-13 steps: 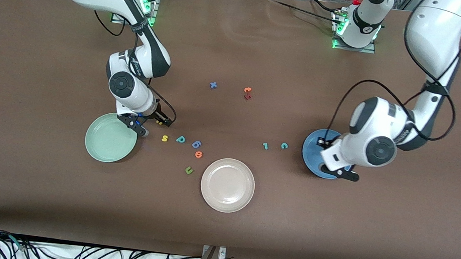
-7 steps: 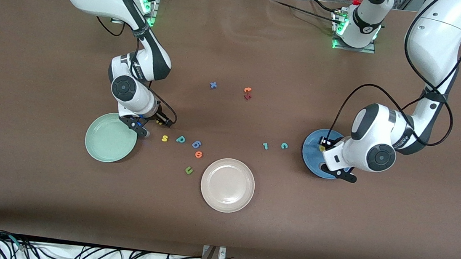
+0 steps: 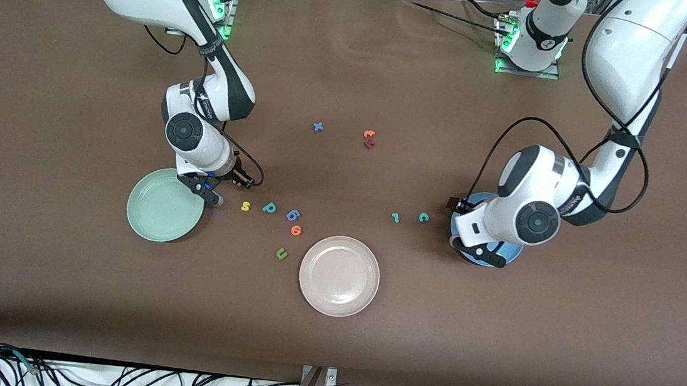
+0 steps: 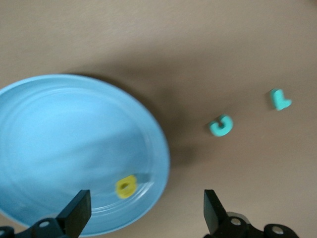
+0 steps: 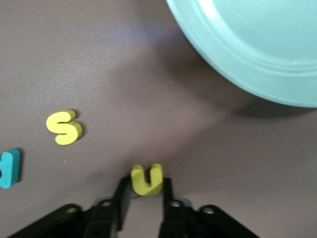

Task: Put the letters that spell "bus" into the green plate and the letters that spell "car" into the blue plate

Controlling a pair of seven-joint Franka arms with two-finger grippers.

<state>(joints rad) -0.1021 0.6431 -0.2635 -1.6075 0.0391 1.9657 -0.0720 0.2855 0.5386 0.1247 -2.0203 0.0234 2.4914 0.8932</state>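
Observation:
My right gripper [image 3: 225, 186] [image 5: 146, 187] is low at the table beside the green plate [image 3: 159, 207] [image 5: 257, 44], shut on the yellow "u" [image 5: 146, 178]. The yellow "s" [image 3: 246, 206] [image 5: 64, 127] and the teal "b" [image 3: 269, 208] [image 5: 7, 168] lie close by on the table. My left gripper [image 3: 467, 229] [image 4: 144, 206] hangs open over the edge of the blue plate [image 3: 508, 253] [image 4: 59, 129], nothing between its fingers. The yellow "a" [image 4: 126, 187] lies in that plate. The teal "c" [image 3: 423, 217] [image 4: 221, 125] and teal "r" [image 3: 395, 217] [image 4: 280, 99] lie on the table beside it.
A beige plate [image 3: 339, 276] sits nearer the front camera, mid-table. A blue "6" [image 3: 293, 215], an orange "6" [image 3: 296, 230] and a dark green "u" [image 3: 281, 253] lie by the "b". A blue "x" [image 3: 318, 127], an orange "t" [image 3: 369, 134] and a red letter [image 3: 369, 144] lie nearer the bases.
My left gripper opened, left the yellow "a" in the blue plate and shifted toward the teal "c". My right gripper closed on the yellow "u".

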